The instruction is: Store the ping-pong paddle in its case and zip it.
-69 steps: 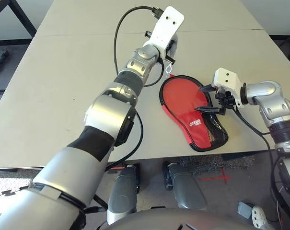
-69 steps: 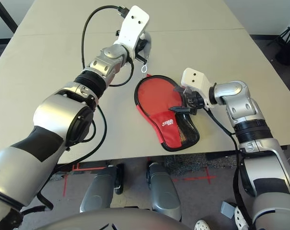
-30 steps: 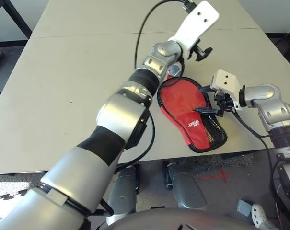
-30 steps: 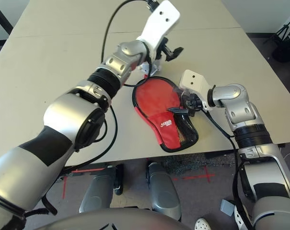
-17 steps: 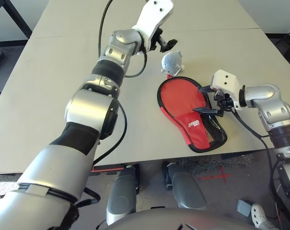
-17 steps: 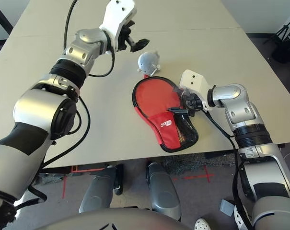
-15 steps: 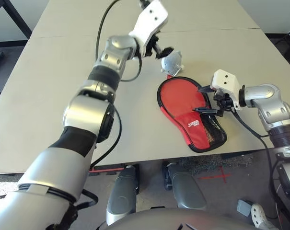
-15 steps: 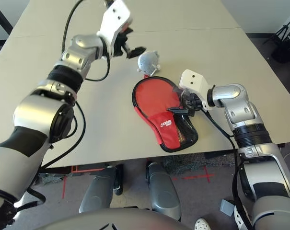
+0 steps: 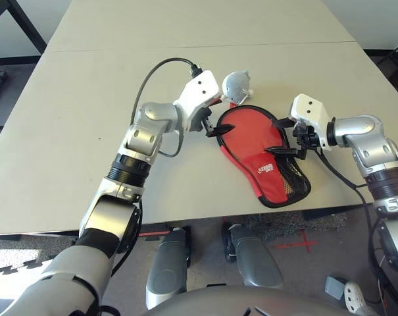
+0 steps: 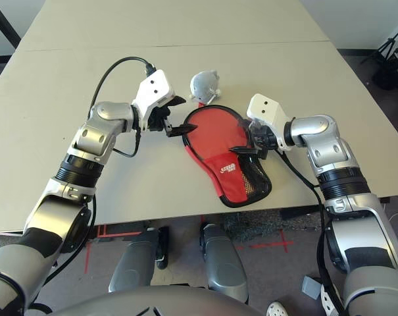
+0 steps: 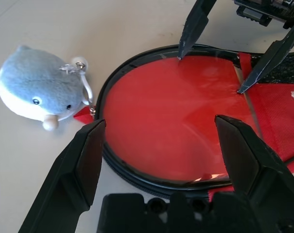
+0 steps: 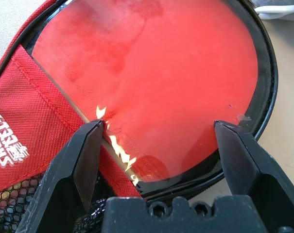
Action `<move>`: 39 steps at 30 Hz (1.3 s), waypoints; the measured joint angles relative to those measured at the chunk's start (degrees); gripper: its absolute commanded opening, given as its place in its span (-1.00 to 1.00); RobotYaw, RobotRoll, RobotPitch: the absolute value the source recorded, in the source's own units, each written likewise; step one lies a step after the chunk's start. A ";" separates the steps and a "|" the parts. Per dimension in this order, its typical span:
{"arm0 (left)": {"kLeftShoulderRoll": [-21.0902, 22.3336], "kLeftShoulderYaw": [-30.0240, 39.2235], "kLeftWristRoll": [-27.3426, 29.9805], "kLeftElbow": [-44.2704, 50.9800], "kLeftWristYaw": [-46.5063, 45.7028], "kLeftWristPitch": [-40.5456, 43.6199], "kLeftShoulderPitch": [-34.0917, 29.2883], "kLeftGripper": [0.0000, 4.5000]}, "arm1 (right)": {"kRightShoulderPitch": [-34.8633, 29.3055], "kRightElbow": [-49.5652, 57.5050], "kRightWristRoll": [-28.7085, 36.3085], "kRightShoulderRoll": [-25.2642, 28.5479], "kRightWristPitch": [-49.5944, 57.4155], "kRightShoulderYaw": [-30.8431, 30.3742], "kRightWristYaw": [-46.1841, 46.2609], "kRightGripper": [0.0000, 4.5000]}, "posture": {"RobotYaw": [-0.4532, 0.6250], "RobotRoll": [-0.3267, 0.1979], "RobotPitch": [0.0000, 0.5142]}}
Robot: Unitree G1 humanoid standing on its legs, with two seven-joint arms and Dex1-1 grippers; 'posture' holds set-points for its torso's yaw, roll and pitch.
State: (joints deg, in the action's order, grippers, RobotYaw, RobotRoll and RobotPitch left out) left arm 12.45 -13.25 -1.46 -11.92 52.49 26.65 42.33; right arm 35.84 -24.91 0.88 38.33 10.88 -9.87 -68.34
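Note:
The case (image 9: 272,172) lies flat near the table's front edge, red with black zipper edging, a white logo and a mesh pocket. The ping-pong paddle (image 11: 171,126) lies inside it; its round red face shows in the round end and its handle is hidden under the red fabric. My left gripper (image 9: 218,122) is open at the round end's left rim, its fingers (image 11: 83,160) straddling the edge. Over the right side of the paddle face my right gripper (image 9: 275,137) stands open, with its fingers (image 12: 234,160) apart above the rubber.
A small grey-white plush toy (image 9: 236,84) lies just beyond the case's round end, linked by a key ring to the red zipper tab (image 11: 83,114). The beige table (image 9: 87,99) stretches wide to the left and far side. Its front edge runs just below the case.
My left arm has swung down from high over the far table to the case's left rim, and opened. The right arm and case have stayed put.

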 measured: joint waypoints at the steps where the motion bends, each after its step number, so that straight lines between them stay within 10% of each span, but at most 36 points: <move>1: -0.40 -0.64 0.01 0.08 -0.56 0.41 -0.45 0.99 | 0.03 -0.01 0.00 0.00 0.03 0.00 -0.06 1.00 | -0.29 0.25 -0.13; 22: -2.33 -6.72 -0.75 0.35 -7.23 0.71 -6.76 0.99 | 2.06 -0.75 3.32 -1.00 10.78 2.41 -0.39 1.00 | -0.30 0.25 -0.21; 39: -2.34 -8.13 -0.67 4.82 -7.81 3.63 -8.48 0.99 | 29.70 -34.05 11.61 -9.92 17.20 17.21 16.97 1.00 | -0.27 0.25 -0.15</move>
State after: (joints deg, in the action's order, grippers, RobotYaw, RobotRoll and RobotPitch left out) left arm 10.11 -21.39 -2.12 -7.10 44.67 30.28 33.84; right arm 65.54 -58.96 12.48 28.40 28.08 7.34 -51.37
